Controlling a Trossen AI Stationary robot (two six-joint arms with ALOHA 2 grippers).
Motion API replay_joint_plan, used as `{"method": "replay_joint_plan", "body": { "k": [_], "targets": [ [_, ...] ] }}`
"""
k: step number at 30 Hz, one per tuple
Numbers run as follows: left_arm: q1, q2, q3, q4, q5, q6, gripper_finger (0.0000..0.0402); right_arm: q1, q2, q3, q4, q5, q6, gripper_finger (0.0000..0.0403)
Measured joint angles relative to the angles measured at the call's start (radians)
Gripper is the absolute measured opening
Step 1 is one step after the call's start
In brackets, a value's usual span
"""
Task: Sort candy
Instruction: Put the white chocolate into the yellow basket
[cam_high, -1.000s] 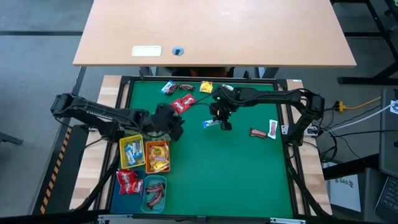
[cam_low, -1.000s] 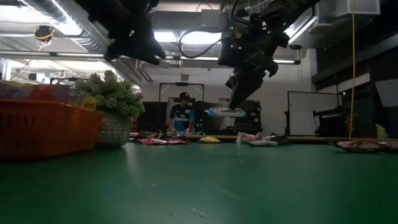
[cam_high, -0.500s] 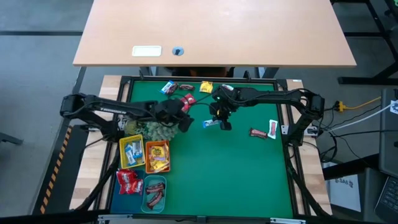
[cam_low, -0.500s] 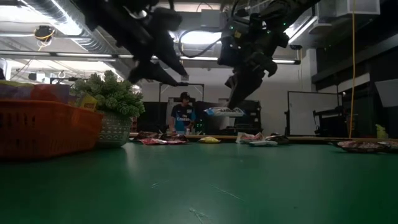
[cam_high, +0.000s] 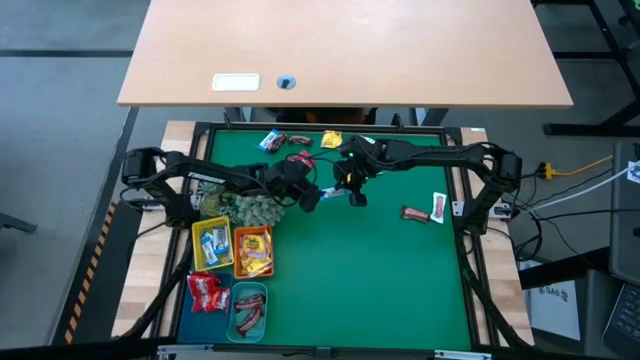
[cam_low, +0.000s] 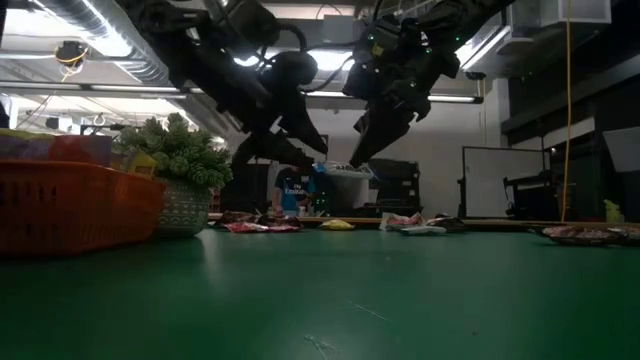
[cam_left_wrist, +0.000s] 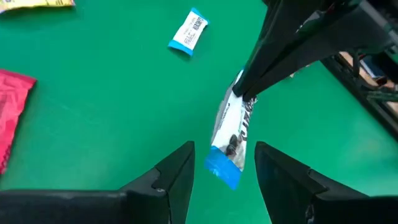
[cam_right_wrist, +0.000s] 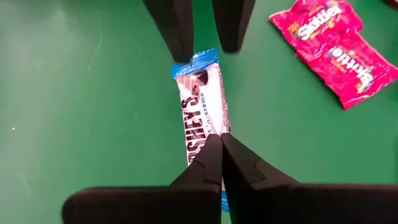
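Above the green surface (cam_high: 400, 290), in the high view, the right pincer (cam_high: 352, 186) pinched a blue-white candy bar (cam_high: 331, 189) while the left pincer (cam_high: 312, 195) met it from the other side, near the spiky plant (cam_high: 252, 209). In the low view the bar (cam_low: 340, 170) hung in the air between both arms. The left wrist view showed the left pincer (cam_left_wrist: 224, 171) spread apart around the bar's (cam_left_wrist: 231, 127) blue end, not yet gripping. In the right wrist view the right pincer (cam_right_wrist: 219, 163) was clamped shut on the bar (cam_right_wrist: 200, 102), red packets (cam_right_wrist: 329, 43) lying beside.

A lab or workshop: exposed ceiling ducts (cam_low: 95, 40), strip lights, a wooden desk (cam_high: 345, 50), equipment racks.
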Motion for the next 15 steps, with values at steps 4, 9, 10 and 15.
{"method": "replay_joint_plan", "body": {
  "k": [4,9,10,15],
  "targets": [
    [0.008,0.001,0.000,0.020,0.000,0.016,0.0161,0.000,0.000,0.000,0.015,0.000,0.000,0.0001],
    [0.016,0.001,0.000,0.017,0.000,0.016,0.0161,0.000,0.000,0.000,0.055,0.000,0.000,0.0000],
    [0.016,0.001,0.000,0.016,0.000,0.016,0.0161,0.000,0.000,0.000,0.064,0.000,0.000,0.0000],
    [0.016,0.001,0.000,0.016,0.000,0.016,0.0161,0.000,0.000,0.000,0.114,0.000,0.001,0.0000]
  ]
}}
